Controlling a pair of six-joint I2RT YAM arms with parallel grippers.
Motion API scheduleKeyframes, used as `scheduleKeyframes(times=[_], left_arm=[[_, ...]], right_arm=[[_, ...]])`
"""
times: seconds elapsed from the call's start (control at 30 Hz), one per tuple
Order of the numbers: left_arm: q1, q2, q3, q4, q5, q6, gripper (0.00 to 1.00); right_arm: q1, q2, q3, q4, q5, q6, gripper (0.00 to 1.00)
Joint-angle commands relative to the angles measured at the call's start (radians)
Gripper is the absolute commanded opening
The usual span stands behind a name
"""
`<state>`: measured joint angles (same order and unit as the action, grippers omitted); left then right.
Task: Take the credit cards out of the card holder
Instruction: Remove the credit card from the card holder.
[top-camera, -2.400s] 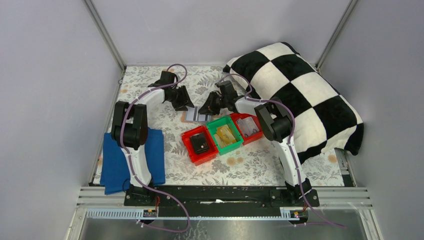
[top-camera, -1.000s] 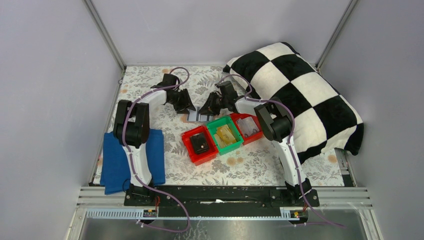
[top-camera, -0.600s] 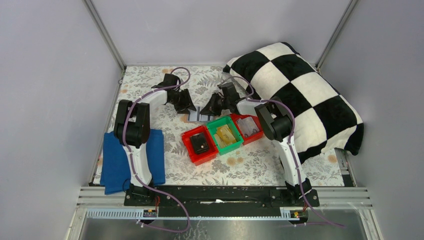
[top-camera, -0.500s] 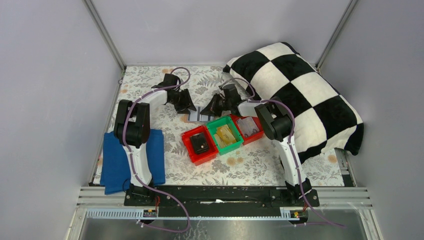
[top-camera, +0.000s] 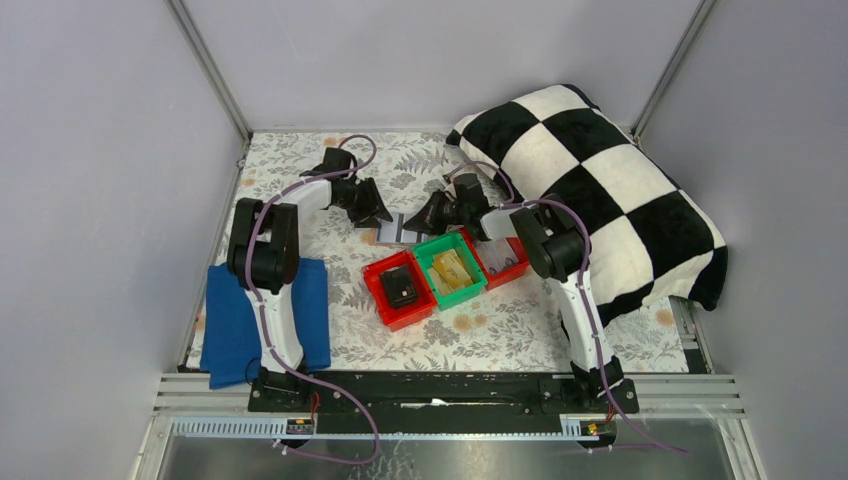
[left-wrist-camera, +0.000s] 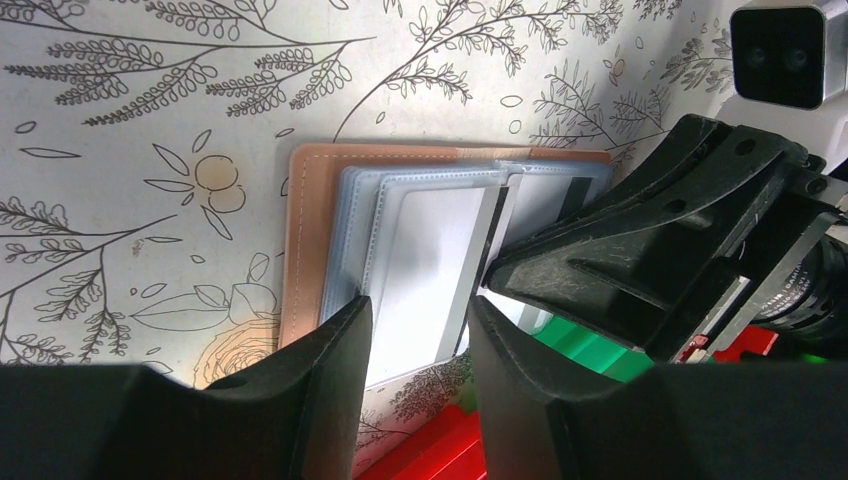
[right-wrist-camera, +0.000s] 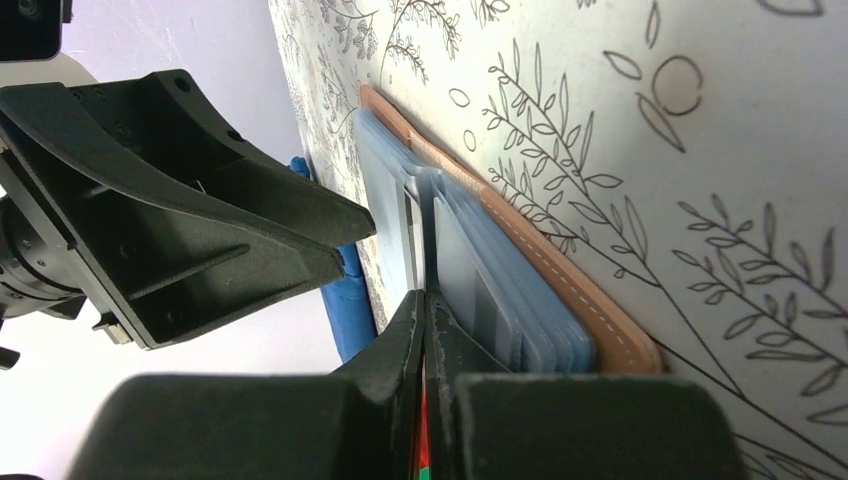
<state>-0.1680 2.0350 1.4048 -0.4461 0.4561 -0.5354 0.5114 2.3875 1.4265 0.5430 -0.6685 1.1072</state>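
Across the flowered tabletop (top-camera: 500, 330) I could find no card lying loose, so I judged the job barely begun. The card holder (top-camera: 398, 229) lay open and flat just above centre of the overhead view, above the red and green bins, pink cover down and clear sleeves up. The credit cards (left-wrist-camera: 432, 265) sat in those sleeves as overlapping pale strips. One white card lay uppermost, and one with a dark stripe lay to its right. All of them were left to draw out.

Both my arms reached far forward and bent low over the holder, one from each side of the frame, wrists tipped steeply toward each other. My left pincer (left-wrist-camera: 418, 310) was released, its fingers parted over the near edge of the white card and clasping nothing. My right pincer (right-wrist-camera: 424, 300) was clenched almost to a line. It seemed to nip the thin edge of the top card at the holder's middle, though I could not be sure the card was truly caught.
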Motion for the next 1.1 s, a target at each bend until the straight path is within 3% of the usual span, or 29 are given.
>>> scheduleKeyframes(times=[0.0, 0.47, 0.7, 1.07], left_arm=[[0.019, 0.047, -0.023, -0.022, -0.040, 0.019, 0.46], [0.051, 0.033, -0.016, -0.032, -0.037, 0.034, 0.46], [0.071, -0.018, 0.000, -0.033, -0.018, 0.032, 0.46], [0.070, -0.087, -0.034, 0.081, 0.153, -0.038, 0.46]], right_arm=[[-0.019, -0.051, -0.006, -0.022, -0.023, -0.039, 0.00], [-0.052, -0.144, 0.043, -0.221, 0.003, -0.227, 0.00], [-0.052, -0.172, 0.078, -0.248, -0.024, -0.245, 0.00], [-0.020, -0.131, 0.129, -0.253, -0.039, -0.227, 0.00]])
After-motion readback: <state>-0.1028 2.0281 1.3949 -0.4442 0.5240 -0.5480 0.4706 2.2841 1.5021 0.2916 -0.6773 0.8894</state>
